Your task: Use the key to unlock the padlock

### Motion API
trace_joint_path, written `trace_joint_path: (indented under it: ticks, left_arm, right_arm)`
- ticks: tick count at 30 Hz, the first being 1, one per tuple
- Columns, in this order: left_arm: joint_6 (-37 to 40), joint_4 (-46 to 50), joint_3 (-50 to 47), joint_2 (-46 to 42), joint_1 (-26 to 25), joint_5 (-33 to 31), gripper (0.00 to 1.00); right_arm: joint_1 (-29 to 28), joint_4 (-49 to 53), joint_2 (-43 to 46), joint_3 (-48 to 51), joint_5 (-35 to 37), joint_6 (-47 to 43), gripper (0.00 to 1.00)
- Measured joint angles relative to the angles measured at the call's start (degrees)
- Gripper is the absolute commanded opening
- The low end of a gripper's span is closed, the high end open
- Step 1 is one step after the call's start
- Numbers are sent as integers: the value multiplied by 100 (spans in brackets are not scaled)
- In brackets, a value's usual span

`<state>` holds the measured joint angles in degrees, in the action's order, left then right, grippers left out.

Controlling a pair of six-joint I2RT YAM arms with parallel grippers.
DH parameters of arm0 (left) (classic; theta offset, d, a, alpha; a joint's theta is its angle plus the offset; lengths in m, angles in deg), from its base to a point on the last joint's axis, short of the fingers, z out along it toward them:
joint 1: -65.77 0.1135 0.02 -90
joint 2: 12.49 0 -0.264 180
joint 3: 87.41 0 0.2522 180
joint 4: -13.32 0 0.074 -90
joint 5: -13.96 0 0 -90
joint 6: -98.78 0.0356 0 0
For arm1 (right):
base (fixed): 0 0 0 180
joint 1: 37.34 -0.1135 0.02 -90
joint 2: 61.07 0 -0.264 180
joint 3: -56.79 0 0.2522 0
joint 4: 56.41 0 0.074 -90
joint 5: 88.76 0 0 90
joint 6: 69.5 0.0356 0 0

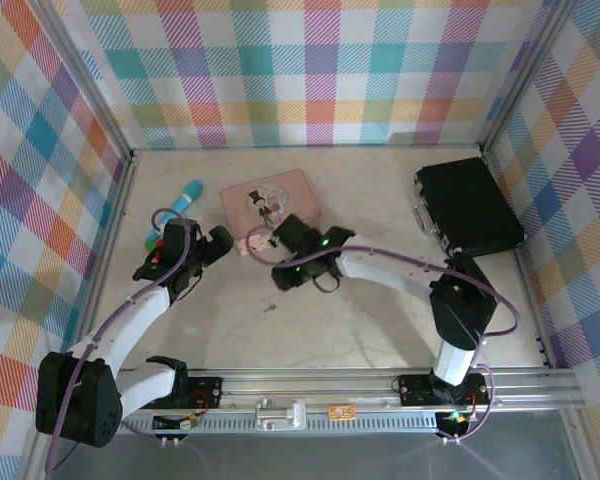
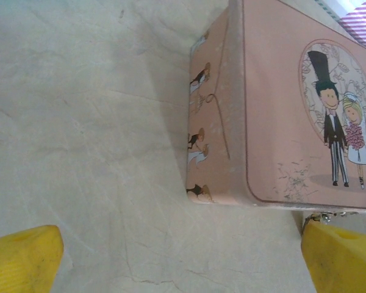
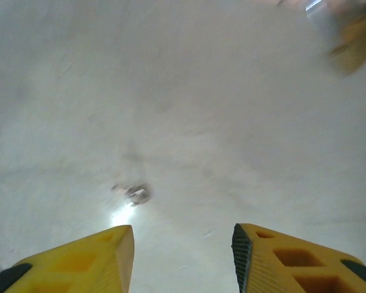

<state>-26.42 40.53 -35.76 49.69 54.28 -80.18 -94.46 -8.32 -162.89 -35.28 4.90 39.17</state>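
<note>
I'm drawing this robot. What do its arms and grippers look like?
The left arm and right arm are white tubes joined by chunky black joints, each with a purple cable looping along. Green lights glow on the right arm. The left gripper and right gripper have yellow wedge-shaped fingers.

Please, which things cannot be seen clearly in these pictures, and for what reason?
- Key: smeared by blur in the right wrist view and a tiny speck in the top view. Its shape and direction are unreadable.
- Padlock: right wrist view. It is a brass-coloured blur cut by the top edge, so I cannot tell if the shackle is open.
- Small metal piece: left wrist view, mostly hidden behind the right yellow finger. What it is remains unclear.
</note>
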Motion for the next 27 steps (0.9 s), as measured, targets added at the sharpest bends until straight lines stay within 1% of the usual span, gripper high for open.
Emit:
trace_joint_path:
  ticks: [3, 5, 8, 12, 14, 19, 24, 27]
  left_arm:
    - [-70, 24, -201, -229, 105, -2, 100]
    - [-107, 44, -326, -407, 170, 0, 100]
    - [-127, 160, -431, -605, 249, 2, 100]
    - [-101, 321, -437, -654, 304, 4, 100]
    - [-98, 341, -437, -654, 306, 11, 100]
    - [-96, 339, -437, -654, 315, 20, 100]
    - [-96, 339, -509, -756, 337, 20, 100]
    - [-76, 354, -520, -817, 339, 26, 100]
  right_arm:
    - [-455, -74, -345, -17, 72, 369, 43]
    - [-614, -87, -627, -85, 149, 625, 42]
    - [-688, -125, -1058, -199, 326, 988, 40]
    - [-699, -125, -1464, -348, 612, 1353, 37]
    - [-706, -129, -1541, -391, 693, 1484, 36]
    - [-726, -170, -1547, -476, 824, 1757, 30]
    - [-745, -188, -1547, -461, 909, 2044, 19]
    - [-745, -190, -1547, -422, 960, 2184, 14]
